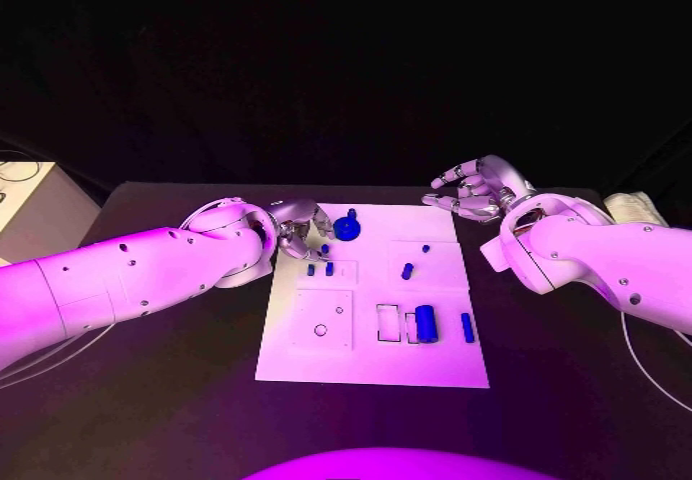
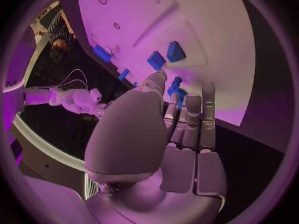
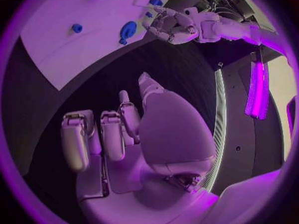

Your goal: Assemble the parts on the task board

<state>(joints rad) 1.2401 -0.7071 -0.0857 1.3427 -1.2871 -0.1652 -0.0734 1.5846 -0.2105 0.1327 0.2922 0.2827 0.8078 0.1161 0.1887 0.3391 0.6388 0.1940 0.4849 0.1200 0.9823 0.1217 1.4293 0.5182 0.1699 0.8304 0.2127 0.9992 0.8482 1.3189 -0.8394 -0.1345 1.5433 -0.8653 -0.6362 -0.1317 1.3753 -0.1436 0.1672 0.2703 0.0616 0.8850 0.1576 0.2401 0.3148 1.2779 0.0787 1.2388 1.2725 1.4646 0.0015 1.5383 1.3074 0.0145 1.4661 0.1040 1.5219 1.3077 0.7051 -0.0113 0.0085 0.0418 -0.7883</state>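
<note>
Black desk (image 1: 173, 400), white task board (image 1: 372, 365) in the middle, blue parts scattered on it.

Left robot hand (image 1: 300, 235) sits at the board's far-left corner, fingers curled beside two short pegs (image 1: 320, 269) and a round blue part (image 1: 346, 228); whether it pinches anything I cannot tell. Right robot hand (image 1: 476, 190) hovers off the far-right corner, fingers spread, holding nothing. Best to settle the left fingertips squarely over one peg before lifting, keeping it upright.

White task board (image 1: 433, 368) lies flat mid-table, small blue parts (image 1: 426, 323) scattered on it
</note>
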